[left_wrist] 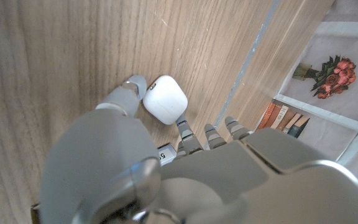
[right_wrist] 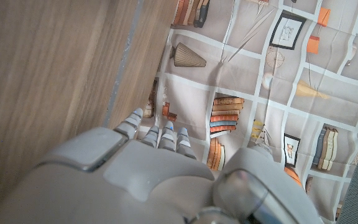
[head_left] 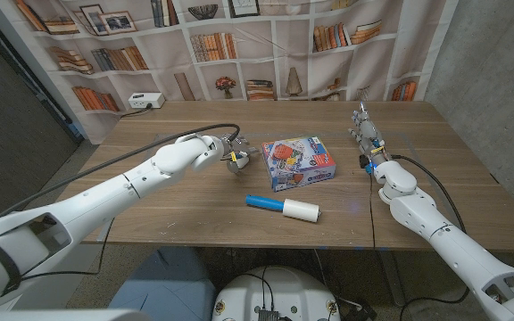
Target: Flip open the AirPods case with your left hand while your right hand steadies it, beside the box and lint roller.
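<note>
The left robot hand (head_left: 226,152) reaches inward with its fingers (left_wrist: 189,138) spread apart – the right robot hand (head_left: 367,134) points forward, held level, fingers (right_wrist: 160,134) together.

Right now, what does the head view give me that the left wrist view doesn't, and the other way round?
Head view alone: the box and the lint roller near the table's middle, and the right hand held level far from them on the right side, holding nothing. Left wrist view alone: the white AirPods case up close, lid shut, lying on the table between the thumb and the fingers; whether they touch it is unclear. Both share: the left hand over the case, the wooden table and the bookshelf backdrop.
</note>
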You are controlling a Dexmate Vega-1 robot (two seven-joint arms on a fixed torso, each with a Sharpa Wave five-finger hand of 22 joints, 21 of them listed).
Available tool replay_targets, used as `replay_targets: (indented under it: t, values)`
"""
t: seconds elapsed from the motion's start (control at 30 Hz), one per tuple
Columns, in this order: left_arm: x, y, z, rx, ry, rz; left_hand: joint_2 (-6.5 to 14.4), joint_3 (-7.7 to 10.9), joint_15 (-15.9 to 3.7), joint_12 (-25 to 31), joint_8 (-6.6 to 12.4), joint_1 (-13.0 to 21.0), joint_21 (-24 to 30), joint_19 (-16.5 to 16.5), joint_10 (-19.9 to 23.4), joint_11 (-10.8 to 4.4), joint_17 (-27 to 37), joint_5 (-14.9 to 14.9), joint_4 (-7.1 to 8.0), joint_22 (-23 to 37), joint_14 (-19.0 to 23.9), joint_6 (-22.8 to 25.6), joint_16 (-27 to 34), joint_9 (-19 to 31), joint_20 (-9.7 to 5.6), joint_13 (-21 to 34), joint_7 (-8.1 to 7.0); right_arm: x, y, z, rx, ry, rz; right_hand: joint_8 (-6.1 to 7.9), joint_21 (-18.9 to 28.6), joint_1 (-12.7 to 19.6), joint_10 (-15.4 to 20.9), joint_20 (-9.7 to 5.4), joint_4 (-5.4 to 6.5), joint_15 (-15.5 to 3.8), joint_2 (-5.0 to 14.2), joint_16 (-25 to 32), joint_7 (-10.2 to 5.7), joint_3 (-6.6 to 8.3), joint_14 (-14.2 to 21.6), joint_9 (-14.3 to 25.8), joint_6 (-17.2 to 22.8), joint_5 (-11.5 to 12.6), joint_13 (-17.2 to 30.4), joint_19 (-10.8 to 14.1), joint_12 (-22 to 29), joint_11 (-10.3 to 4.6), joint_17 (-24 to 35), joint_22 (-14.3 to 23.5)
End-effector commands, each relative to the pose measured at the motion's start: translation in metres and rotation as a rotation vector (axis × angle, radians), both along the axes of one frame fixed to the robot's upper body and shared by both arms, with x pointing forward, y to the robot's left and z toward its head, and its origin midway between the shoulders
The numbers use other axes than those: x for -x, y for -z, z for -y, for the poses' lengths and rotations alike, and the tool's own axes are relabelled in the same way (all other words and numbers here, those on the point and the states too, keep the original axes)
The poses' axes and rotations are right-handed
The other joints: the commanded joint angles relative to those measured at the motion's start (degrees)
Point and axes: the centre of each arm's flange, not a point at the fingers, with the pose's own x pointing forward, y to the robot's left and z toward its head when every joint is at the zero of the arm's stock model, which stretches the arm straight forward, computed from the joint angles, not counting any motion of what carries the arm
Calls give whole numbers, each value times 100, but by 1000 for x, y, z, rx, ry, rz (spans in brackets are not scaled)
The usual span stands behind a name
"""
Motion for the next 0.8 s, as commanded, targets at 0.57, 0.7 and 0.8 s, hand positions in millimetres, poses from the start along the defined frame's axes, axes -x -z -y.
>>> replay_targets:
  t: [0.57,0.7,0.8]
  values:
    - [-4,2,-1,8,1,5,160,24,-166,372,52,320,29,126,558,-59,-11,-97,-102,4,370,-322,56,12,-29,134,-59,-3,0,-2,2,1,-9,-10,37,89,-77,19,-15,28,17,18,-2,33,-137,30,-42,-19,27,-46,-6,6,0,34]
    - [-4,3,0,11,9,10,163,17,-215,429,51,372,33,157,638,-64,-7,-112,-100,4,468,-278,73,11,-45,157,-66,-4,0,-2,-1,2,-9,-11,36,92,-82,20,-18,25,19,18,-3,37,-138,31,-46,-20,27,-51,-7,6,0,34]
    - [-3,3,0,14,17,19,177,0,-240,511,60,415,41,203,762,-59,2,-129,-88,5,533,-199,80,10,-52,188,-91,-3,0,-2,-1,3,-9,-11,36,94,-85,20,-19,28,21,18,-3,39,-138,31,-45,-20,27,-52,-8,5,0,34]
